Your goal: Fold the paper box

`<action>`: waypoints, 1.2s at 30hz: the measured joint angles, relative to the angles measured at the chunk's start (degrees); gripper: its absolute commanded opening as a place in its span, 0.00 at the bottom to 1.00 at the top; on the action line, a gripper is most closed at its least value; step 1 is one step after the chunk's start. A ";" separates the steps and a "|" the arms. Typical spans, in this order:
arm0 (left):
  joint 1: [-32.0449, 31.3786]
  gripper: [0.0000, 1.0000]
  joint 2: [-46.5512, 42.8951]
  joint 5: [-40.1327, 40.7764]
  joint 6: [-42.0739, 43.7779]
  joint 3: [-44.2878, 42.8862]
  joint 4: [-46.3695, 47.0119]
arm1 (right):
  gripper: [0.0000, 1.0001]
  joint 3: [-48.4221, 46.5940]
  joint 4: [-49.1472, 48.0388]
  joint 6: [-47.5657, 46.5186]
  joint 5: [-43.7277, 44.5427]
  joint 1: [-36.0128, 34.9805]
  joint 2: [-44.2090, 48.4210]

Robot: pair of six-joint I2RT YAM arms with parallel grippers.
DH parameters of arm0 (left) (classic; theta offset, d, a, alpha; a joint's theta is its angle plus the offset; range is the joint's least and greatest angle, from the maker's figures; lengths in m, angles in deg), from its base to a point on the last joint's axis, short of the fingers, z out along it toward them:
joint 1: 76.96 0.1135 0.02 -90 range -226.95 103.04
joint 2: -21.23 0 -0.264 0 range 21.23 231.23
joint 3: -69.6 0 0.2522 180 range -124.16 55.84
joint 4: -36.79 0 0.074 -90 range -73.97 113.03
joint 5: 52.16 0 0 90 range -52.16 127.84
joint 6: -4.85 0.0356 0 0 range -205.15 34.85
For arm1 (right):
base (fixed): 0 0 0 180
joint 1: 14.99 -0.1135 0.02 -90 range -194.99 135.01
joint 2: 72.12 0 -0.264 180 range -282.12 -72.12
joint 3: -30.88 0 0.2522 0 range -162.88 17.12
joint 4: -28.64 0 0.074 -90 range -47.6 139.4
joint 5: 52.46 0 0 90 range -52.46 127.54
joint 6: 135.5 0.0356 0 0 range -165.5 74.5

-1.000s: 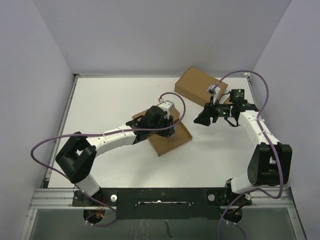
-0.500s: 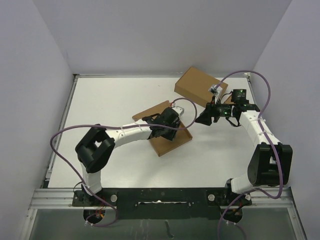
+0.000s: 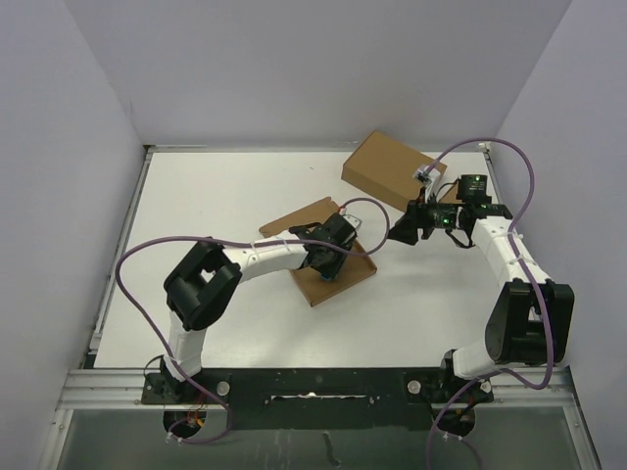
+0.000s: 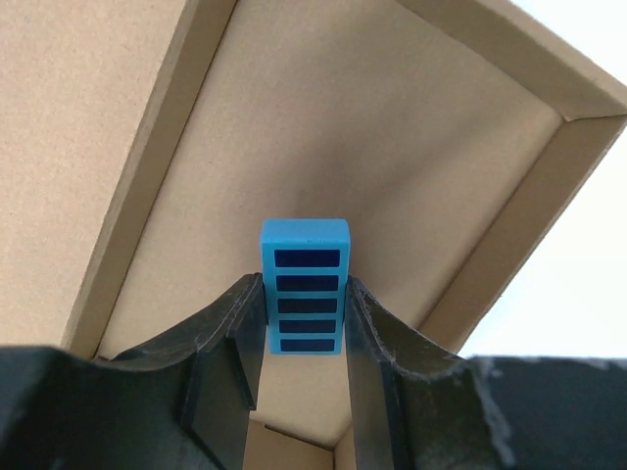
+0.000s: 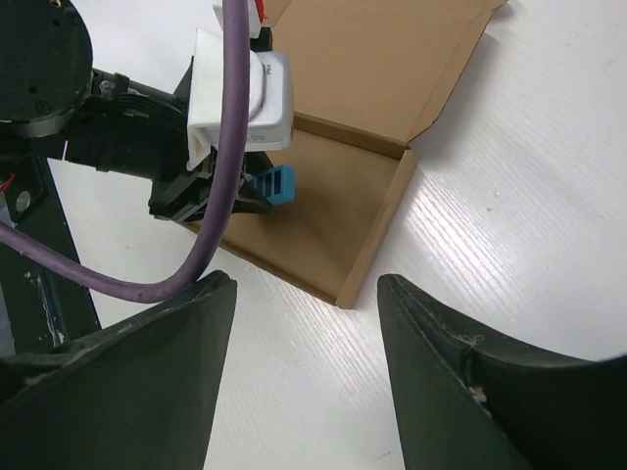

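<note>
White tabletop [image 3: 196, 196] between pale lilac walls carries the paper box [image 4: 372, 127], which lies open near the middle, its shallow tray nearer the arms and its lid spread flat on the far-left side. Inside the tray, the left gripper [image 4: 305, 313] pinches a small blue block [image 4: 305, 294] with dark slots, its fingers narrow around the block's sides. The block hangs over the tray floor; whether it touches the cardboard I cannot tell. The step looks like setting the block in before the lid goes over. To do it well, lower it flat toward the middle of the floor, clear of the side walls and corner flaps, then open only a little and lift straight up so the light tray does not shift. The right gripper [image 5: 306, 284] hovers just right of the tray with its jaws wide and nothing between them, well placed to steady a wall. A purple cable [image 5: 230, 147] loops over the left wrist and could snag the lid. A larger brown box [image 3: 387, 168] sits closed at the far right, apart from the work.
</note>
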 measured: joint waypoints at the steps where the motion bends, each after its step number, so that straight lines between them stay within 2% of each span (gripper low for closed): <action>1: 0.00 0.27 0.13 0.31 0.00 0.00 -0.31 | 0.61 0.00 0.00 0.00 -0.02 0.11 0.00; 5: 0.00 0.37 0.13 1.42 0.02 -0.04 -1.09 | 0.61 0.00 0.00 0.00 -0.04 0.28 0.00; 10: 0.00 0.43 0.13 2.43 0.02 -0.04 -1.07 | 0.61 0.00 0.00 0.00 -0.04 0.31 0.00; 18: 0.00 0.44 -0.13 3.26 -0.02 0.13 -0.76 | 0.61 0.00 0.00 0.00 -0.09 0.39 0.00; 23: 0.00 0.46 -6.43 3.82 0.13 7.26 4.04 | 0.61 0.00 0.00 0.00 -0.46 0.68 0.00; 25: 0.00 0.56 -11.67 4.46 0.63 11.74 6.69 | 0.61 0.00 -0.02 0.02 -0.57 0.70 0.00; 28: 0.17 0.78 -21.11 6.25 1.55 18.43 11.93 | 0.61 0.00 -0.04 0.02 -0.72 0.74 0.00; 30: 0.72 0.86 -27.56 6.95 1.40 23.10 16.33 | 0.61 0.00 -0.04 0.04 -0.87 0.76 0.00; 32: 2.16 0.90 -33.81 6.32 0.55 27.76 20.39 | 0.61 0.02 -0.09 0.09 -0.96 0.83 0.00; 36: 11.87 0.94 -41.29 0.68 -4.39 35.01 26.56 | 0.61 0.02 -0.15 0.20 -1.03 1.01 0.00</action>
